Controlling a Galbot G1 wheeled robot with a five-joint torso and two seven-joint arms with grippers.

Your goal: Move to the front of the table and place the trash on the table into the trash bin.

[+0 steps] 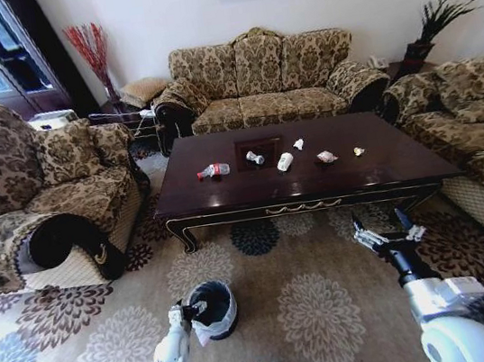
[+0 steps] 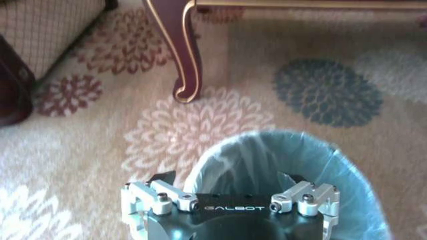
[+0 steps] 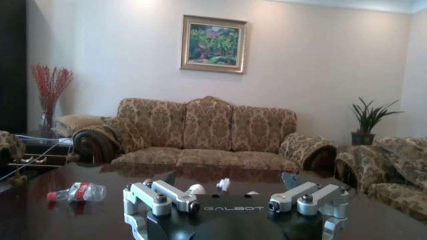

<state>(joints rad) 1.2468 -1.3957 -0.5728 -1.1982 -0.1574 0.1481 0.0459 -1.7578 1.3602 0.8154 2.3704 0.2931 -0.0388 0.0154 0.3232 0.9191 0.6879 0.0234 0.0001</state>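
Sofas ring a floral carpet; head view has the table (image 1: 226,192) ahead with trash spread mid-top: bottle (image 1: 214,170) on its side, cup (image 1: 285,162) tipped over, crumpled paper (image 1: 327,157), small wrapper (image 1: 359,151), more bits near (image 1: 255,157). Bin (image 1: 212,309) sits on the carpet close to the robot, left hand (image 1: 185,314) open above it. Right hand (image 1: 389,235) released, raised just short of the table's front edge.

Left wrist view: left hand (image 2: 230,186) wide open above the bagged bin; table leg (image 2: 183,55) beyond.

Right wrist view: right hand (image 3: 230,186) spread wide, bottle (image 3: 79,192) off to one side, well apart.

Handling guess: all light. Bottle looks empty, slick, rolls; grip mid-body across the label. Cup crushes easily, pinch lightly. Paper soft, take anywhere.
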